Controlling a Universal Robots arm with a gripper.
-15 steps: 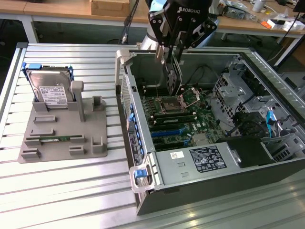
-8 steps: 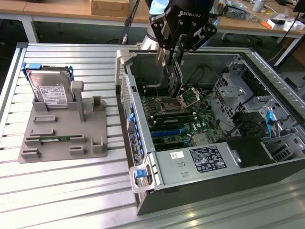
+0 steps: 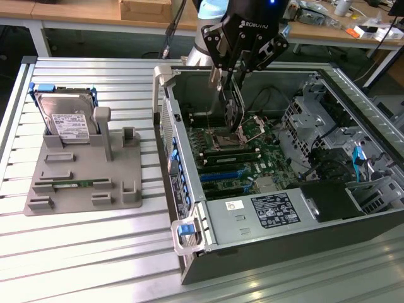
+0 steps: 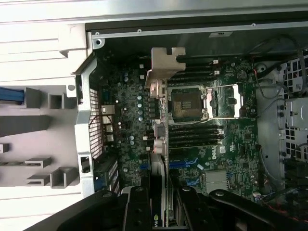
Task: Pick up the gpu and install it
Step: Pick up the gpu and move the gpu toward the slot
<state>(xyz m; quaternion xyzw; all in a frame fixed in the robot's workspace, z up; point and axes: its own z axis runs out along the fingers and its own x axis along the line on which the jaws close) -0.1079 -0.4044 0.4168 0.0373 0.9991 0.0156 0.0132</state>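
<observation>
Progress check, places taken from the computer case (image 3: pixel 252 243).

- On the exterior view's left of the case: the gray tray (image 3: pixel 126 170) holds the hard drive (image 3: pixel 66 117) standing on edge and the memory stick (image 3: pixel 72 184) also on edge. Neither is touched.
- Inside the case: the gripper (image 4: pixel 162 209) hangs over the motherboard (image 3: pixel 243 167), jaws clamped on the gpu (image 4: pixel 163 67), one on each flat side.
- The card is held on edge, with its silver bracket toward the case's rear wall. It sits above the board near the processor socket (image 4: pixel 185 103) and is not seated.
- The blue slots (image 3: pixel 222 175) look empty.

Judgement: pick-up is done and the card is inside the case. Alignment over a slot and seating remain.
</observation>
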